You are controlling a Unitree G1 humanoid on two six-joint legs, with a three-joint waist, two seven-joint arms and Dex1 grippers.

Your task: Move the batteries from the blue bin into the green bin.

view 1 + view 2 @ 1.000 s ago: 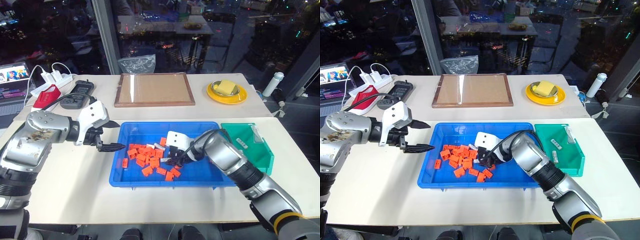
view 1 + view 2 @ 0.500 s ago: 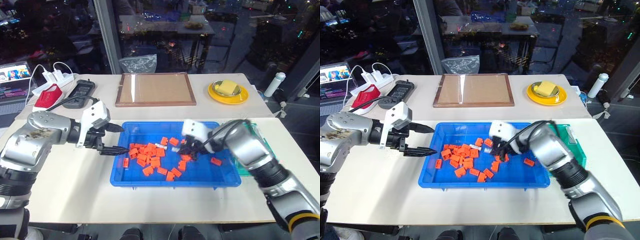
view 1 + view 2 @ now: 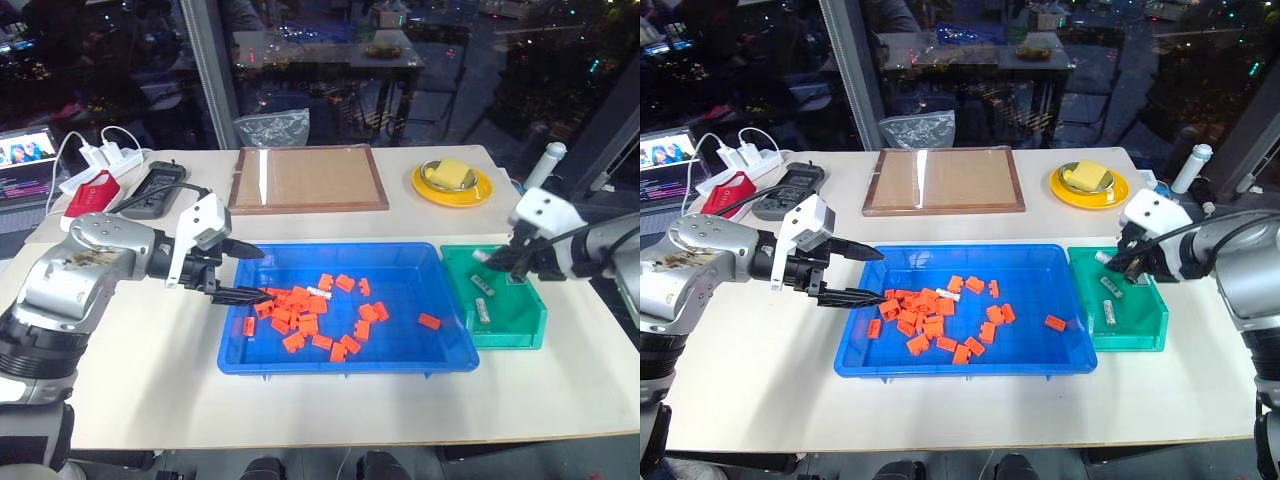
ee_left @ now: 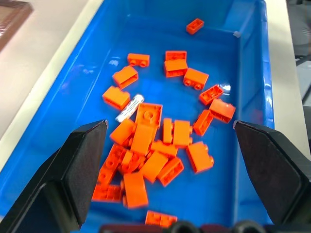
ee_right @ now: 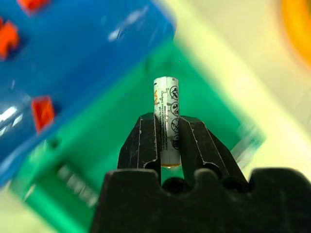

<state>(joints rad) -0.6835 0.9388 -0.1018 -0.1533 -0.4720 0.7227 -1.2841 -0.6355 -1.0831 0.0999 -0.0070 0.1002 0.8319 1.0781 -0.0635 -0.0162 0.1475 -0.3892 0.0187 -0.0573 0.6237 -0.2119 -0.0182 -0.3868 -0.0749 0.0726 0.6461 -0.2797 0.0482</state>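
A battery (image 5: pixel 166 121) was clamped between the two black fingers (image 5: pixel 140 145) of the right gripper (image 5: pixel 168 141), less than half of its length standing clear beyond the fingertips. Small black symbols were printed on its white wrapper, too small to be read. The right gripper (image 3: pixel 1118 262) was held over the far left part of the green bin (image 3: pixel 1140 335), and two more batteries (image 3: pixel 1108 300) were seen lying on that bin's floor.

The fingers of the left gripper (image 4: pixel 167 145) were spread wide apart, with nothing between them. That gripper (image 3: pixel 250 273) was held at the left rim of the blue bin (image 3: pixel 410 355), its fingertips pointing right across it. Just ahead of the fingertips a heap of orange blocks (image 3: pixel 300 318) was seen, and one battery (image 4: pixel 129 107) lay among them, nearer the far finger (image 4: pixel 82 160) than the near one. Its markings could not be read. Further orange blocks were scattered to the right across the blue bin, well apart from the green bin.
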